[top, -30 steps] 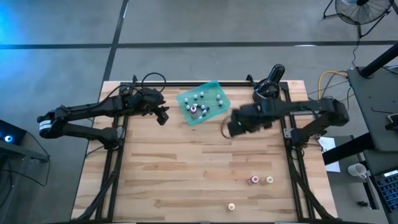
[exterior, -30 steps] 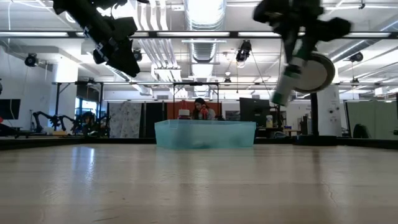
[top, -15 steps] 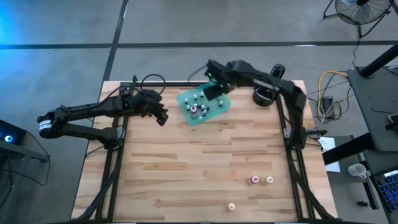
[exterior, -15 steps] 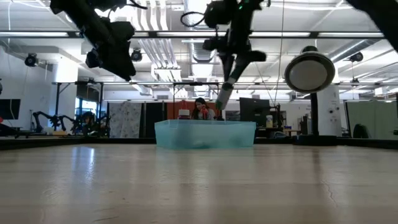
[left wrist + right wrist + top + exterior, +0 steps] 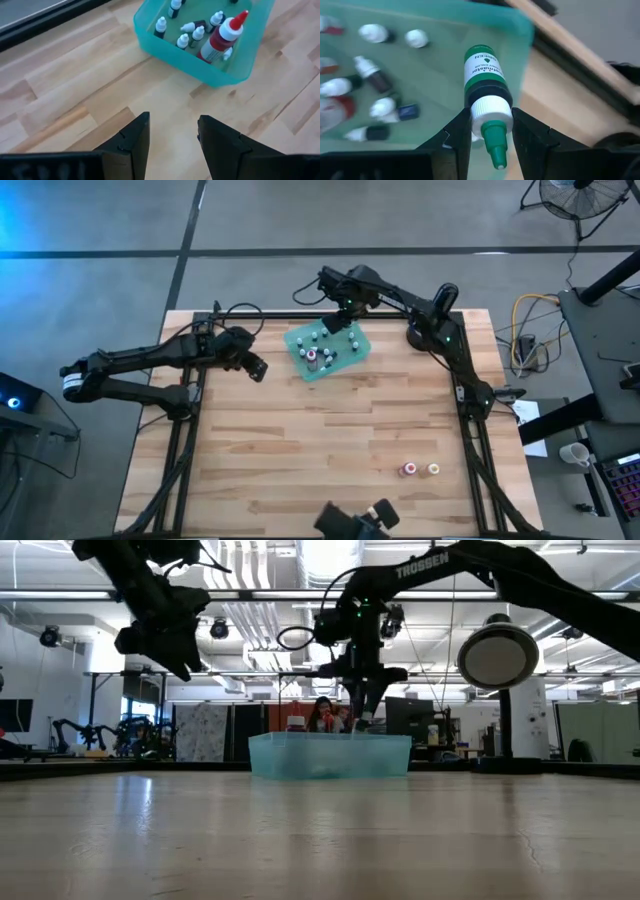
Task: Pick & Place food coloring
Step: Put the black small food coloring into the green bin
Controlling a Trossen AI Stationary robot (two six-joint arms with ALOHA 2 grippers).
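My right gripper (image 5: 490,131) pinched a green food coloring bottle (image 5: 485,87) by its white cap, nozzle pointing back toward my wrist, label end pointing out over the teal tray (image 5: 352,358). In the high view the right gripper (image 5: 338,313) hung above the tray's far edge, at the far middle of the table (image 5: 300,450). In the low view it stood just above the tray's rim (image 5: 330,738); I could not tell whether the bottle had cleared the wall.

The tray already held several small white-capped bottles (image 5: 161,25) and 1 larger red bottle (image 5: 220,40) with a red nozzle. 2 bottles, 1 pink (image 5: 407,469) and 1 yellow (image 5: 433,469), stood near the table's right near corner, well apart from the tray. A dark shape at the near edge hid anything lying there.

My left gripper (image 5: 172,137) waited with its fingers spread and nothing between them, just left of the tray.

Judgement: step in hand was the place, with the bottle carried over the tray and not yet let go. Next move called for spreading the right fingers over a bare patch of tray floor, low enough that the bottle would not bounce out or knock its neighbours. Then the reach goes to the 2 bottles on the near right.
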